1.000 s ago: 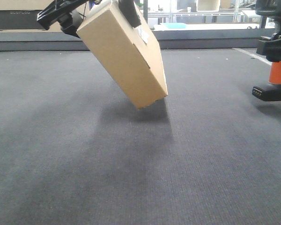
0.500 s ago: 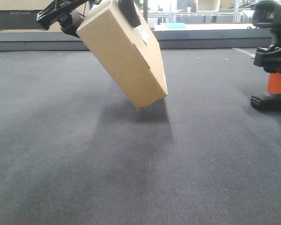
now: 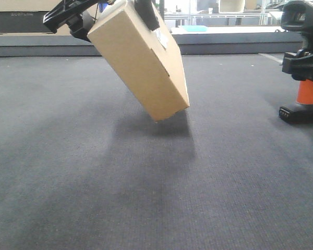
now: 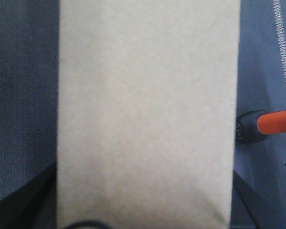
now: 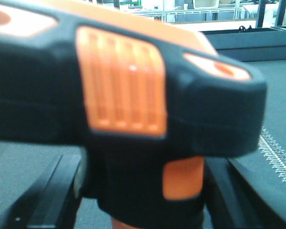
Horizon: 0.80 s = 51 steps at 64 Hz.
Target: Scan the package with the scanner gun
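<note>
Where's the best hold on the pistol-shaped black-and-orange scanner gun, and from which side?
The narrow orange stem just under the black head, approached level with jaws across it. The scanner gun stands upright, and the wider head and flat black foot should stop slipping. The right gripper holds there.

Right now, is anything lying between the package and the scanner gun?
No. In the exterior front-facing view, only bare dark grey carpet lies between the tilted package and the scanner gun.
</note>
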Each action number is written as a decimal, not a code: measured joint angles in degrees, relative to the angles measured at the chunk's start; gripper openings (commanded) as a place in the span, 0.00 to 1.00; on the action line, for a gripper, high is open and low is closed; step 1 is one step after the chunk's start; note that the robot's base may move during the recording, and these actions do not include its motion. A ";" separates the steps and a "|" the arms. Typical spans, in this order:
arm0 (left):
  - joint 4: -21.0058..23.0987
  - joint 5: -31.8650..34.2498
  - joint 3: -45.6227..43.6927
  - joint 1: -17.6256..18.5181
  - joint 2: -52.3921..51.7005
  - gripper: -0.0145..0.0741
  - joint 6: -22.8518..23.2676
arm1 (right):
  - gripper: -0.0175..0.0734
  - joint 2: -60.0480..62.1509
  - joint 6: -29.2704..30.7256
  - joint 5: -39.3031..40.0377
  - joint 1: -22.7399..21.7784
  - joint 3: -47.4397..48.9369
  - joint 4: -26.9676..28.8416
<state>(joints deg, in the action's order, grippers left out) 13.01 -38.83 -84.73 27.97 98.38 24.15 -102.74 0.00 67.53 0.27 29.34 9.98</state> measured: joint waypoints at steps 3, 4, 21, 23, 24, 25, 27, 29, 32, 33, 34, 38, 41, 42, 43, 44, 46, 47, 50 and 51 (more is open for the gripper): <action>0.00 0.00 0.00 0.00 0.00 0.04 0.00 | 0.66 0.00 0.00 0.34 0.00 0.00 0.00; 0.00 0.00 0.00 0.00 0.00 0.04 0.00 | 0.66 0.00 0.00 0.45 0.00 0.00 0.00; 0.00 0.00 0.00 0.00 0.00 0.04 0.00 | 0.82 0.00 0.00 0.95 0.00 0.00 0.00; 0.00 0.00 0.00 0.00 0.00 0.04 0.00 | 0.81 0.00 0.00 0.95 0.00 0.00 0.00; 0.00 0.00 0.00 0.00 0.00 0.04 0.00 | 0.81 0.00 0.00 0.95 0.00 0.00 0.00; 0.00 0.00 0.00 0.00 0.00 0.04 0.00 | 0.81 0.00 0.00 0.95 0.00 0.00 0.00; 0.00 0.00 0.00 0.00 0.00 0.04 0.00 | 0.81 0.00 0.00 0.95 0.00 0.00 0.00; 0.00 0.00 0.00 0.00 0.00 0.04 0.00 | 0.81 0.00 0.00 0.95 0.00 0.00 0.00; 0.00 0.00 0.00 0.00 0.00 0.04 0.00 | 0.81 0.00 0.00 0.95 0.00 0.00 0.00; 0.00 0.00 0.00 0.00 0.00 0.04 0.00 | 0.81 0.00 0.00 0.95 0.00 0.00 0.00; 0.00 0.00 0.00 0.00 0.00 0.04 0.00 | 0.81 0.00 0.00 0.95 0.00 0.00 0.00; 0.00 0.00 0.00 0.00 0.00 0.04 0.00 | 0.81 0.00 0.00 1.08 0.00 -0.24 0.00; 0.00 0.00 0.00 0.00 0.00 0.04 0.00 | 0.81 0.00 0.00 1.08 0.00 -0.82 0.00; 0.00 0.00 0.00 0.00 0.00 0.04 0.00 | 0.81 0.00 0.00 1.15 0.00 -1.13 0.00; 0.00 0.00 0.00 0.00 0.00 0.04 0.00 | 0.81 0.00 0.00 1.15 0.00 -1.37 0.00; 0.00 0.00 0.00 0.00 0.00 0.04 0.00 | 0.81 0.00 0.00 1.15 0.00 -1.74 -0.12; 0.00 0.00 0.00 0.00 0.00 0.04 0.00 | 0.81 0.00 0.00 1.15 0.00 -2.38 -0.26; 0.00 0.00 0.00 0.00 0.00 0.04 0.00 | 0.81 0.00 0.00 1.15 0.00 -2.61 -0.41; 0.00 0.00 0.00 0.00 0.00 0.04 0.00 | 0.81 0.00 0.00 1.15 0.00 -3.31 -0.78; 0.00 0.00 0.00 0.00 0.00 0.04 0.00 | 0.81 0.00 0.00 1.15 0.00 -3.54 -1.08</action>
<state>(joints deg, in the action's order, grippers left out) 13.01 -38.83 -84.73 27.97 98.38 24.15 -102.74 0.00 68.68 0.27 25.80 8.89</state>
